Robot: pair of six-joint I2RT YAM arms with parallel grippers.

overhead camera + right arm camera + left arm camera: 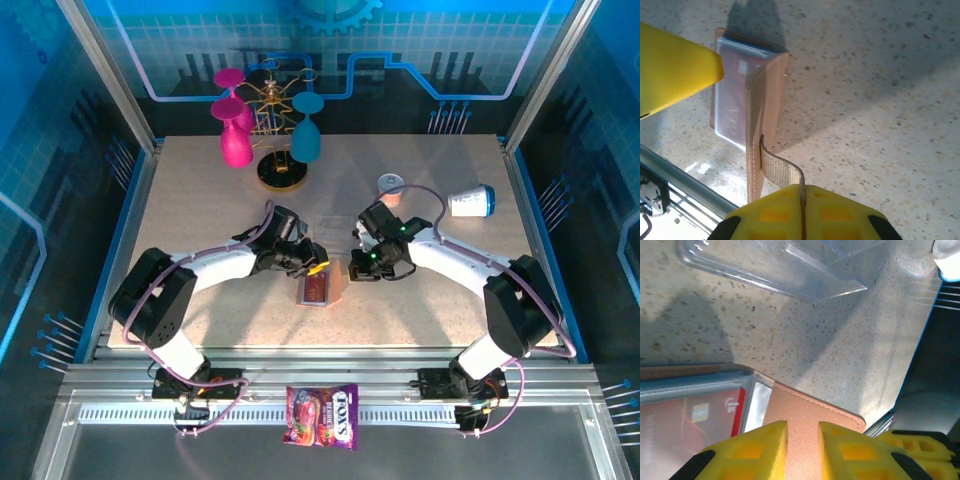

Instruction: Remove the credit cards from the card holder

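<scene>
Tan leather-like folding card holder (318,289) lies open on the speckled table (200,205) between both arms, a red plastic card (735,95) in its pocket. Right gripper (803,189) pinches the holder's woven tan strap (780,170); left gripper (803,426) hovers at the tan flap, fingers narrowly apart, grip unclear.

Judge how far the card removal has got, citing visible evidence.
Done: the card holder lies open. In hand: the right claw is shut on its strap, holding the flap up; the left claw hovers at the flap, slightly apart. Left: the red card sits inside.
</scene>
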